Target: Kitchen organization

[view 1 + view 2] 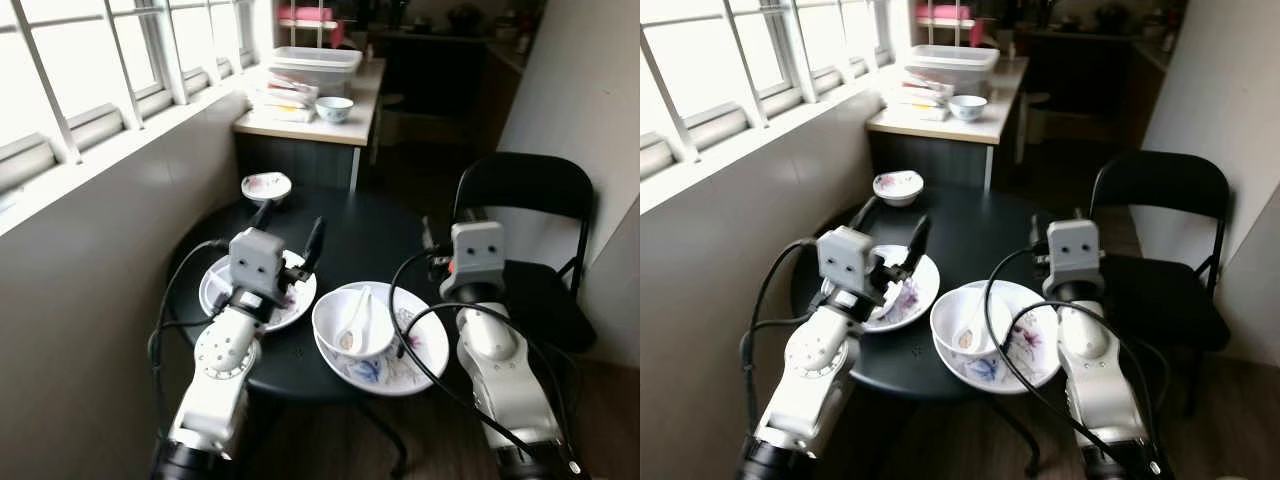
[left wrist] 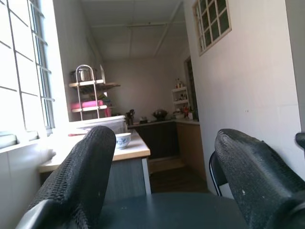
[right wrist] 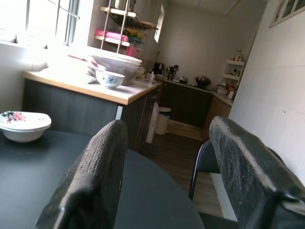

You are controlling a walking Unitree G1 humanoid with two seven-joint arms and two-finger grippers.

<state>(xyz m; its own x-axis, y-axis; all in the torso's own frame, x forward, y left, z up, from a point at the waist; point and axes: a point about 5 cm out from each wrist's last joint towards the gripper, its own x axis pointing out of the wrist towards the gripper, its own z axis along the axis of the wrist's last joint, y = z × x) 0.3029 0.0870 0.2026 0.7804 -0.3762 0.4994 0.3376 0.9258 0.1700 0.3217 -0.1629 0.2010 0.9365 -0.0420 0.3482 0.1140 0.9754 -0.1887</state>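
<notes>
On a round black table [image 1: 360, 240] lies a floral plate [image 1: 212, 290] at the near left. My left gripper [image 1: 290, 232] hovers well above the table, open and empty. A larger floral plate [image 1: 385, 385] at the near middle carries a white bowl [image 1: 335, 315] with a white spoon [image 1: 358, 318] in it. A small floral bowl [image 1: 266, 186] sits at the table's far left edge. My right gripper [image 3: 167, 176] is open and empty, held high over the table's right side and pointing toward the kitchen.
A black folding chair [image 1: 525, 185] stands right of the table. Beyond the table a counter [image 1: 300, 125] holds a blue-and-white bowl [image 1: 334, 108], a clear plastic bin [image 1: 315, 62] and stacked items. A wall with windows runs along the left.
</notes>
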